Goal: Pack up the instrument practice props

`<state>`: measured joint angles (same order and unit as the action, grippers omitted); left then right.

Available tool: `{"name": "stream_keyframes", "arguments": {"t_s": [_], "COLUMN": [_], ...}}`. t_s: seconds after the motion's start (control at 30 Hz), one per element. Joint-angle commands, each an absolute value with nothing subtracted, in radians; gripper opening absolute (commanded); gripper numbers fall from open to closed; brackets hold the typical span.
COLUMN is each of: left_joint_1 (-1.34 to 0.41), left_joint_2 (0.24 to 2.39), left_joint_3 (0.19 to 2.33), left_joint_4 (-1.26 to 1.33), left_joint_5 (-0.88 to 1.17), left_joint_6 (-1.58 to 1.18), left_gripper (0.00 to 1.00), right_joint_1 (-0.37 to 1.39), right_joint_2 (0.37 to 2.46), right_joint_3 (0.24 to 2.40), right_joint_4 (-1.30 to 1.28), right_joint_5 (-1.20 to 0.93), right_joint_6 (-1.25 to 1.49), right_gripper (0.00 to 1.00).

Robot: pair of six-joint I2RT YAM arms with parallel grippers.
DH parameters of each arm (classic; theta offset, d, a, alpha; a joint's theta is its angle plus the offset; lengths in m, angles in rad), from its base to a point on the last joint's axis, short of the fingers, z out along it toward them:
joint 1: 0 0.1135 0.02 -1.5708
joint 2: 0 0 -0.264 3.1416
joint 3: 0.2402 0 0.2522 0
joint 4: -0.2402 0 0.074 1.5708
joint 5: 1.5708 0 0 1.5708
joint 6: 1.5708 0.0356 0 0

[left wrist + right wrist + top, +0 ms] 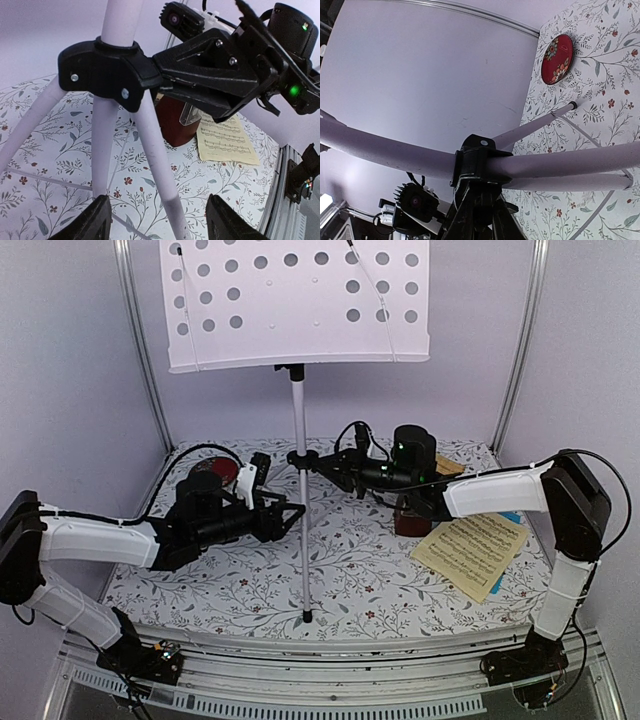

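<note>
The white tripod music stand [298, 390] stands mid-table, its white perforated desk [300, 300] at the top. My right gripper [312, 462] is shut on the stand's black leg collar [476, 159], which also shows in the left wrist view [102, 75]. My left gripper [297, 512] is open, its fingers [95, 222] straddling one tripod leg [155, 170] below the collar without touching it. The dark brown metronome [408, 518] stands behind my right arm, partly hidden. A cream music sheet [470, 550] lies on a blue one [512, 517] at the right.
A red flowered plate [222, 472] lies at the back left behind my left arm and shows in the right wrist view [557, 59]. Thin brace wires run between the tripod legs [600, 145]. Lilac walls and metal posts close in the floral table [240, 585].
</note>
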<state>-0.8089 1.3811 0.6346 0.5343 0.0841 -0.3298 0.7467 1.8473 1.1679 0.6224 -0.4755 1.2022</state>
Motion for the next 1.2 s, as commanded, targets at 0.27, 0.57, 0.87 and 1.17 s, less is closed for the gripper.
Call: {"name": "stream_keyframes", "arguments": {"t_s": [0.27, 0.57, 0.87, 1.17], "left_joint_1": [-0.815, -0.815, -0.815, -0.815], "left_joint_2": [1.434, 1.463, 1.448, 1.417], "left_joint_3": [0.646, 0.661, 0.655, 0.636], "left_joint_4": [0.591, 0.591, 0.583, 0.575], "left_joint_5": [0.13, 0.14, 0.139, 0.124], "left_joint_6": [-0.371, -0.376, -0.374, -0.371], "left_gripper": [0.53, 0.51, 0.48, 0.48], "right_joint_1": [0.803, 0.856, 0.862, 0.892], "right_joint_2": [1.802, 1.721, 1.724, 1.809], "right_joint_3": [1.166, 1.095, 1.139, 1.162], "right_joint_4": [0.535, 0.467, 0.446, 0.544], "right_joint_5": [-0.323, -0.092, 0.113, 0.321], "right_joint_6": [0.645, -0.137, -0.787, -1.281], "right_gripper": [0.03, 0.03, 0.03, 0.02]}}
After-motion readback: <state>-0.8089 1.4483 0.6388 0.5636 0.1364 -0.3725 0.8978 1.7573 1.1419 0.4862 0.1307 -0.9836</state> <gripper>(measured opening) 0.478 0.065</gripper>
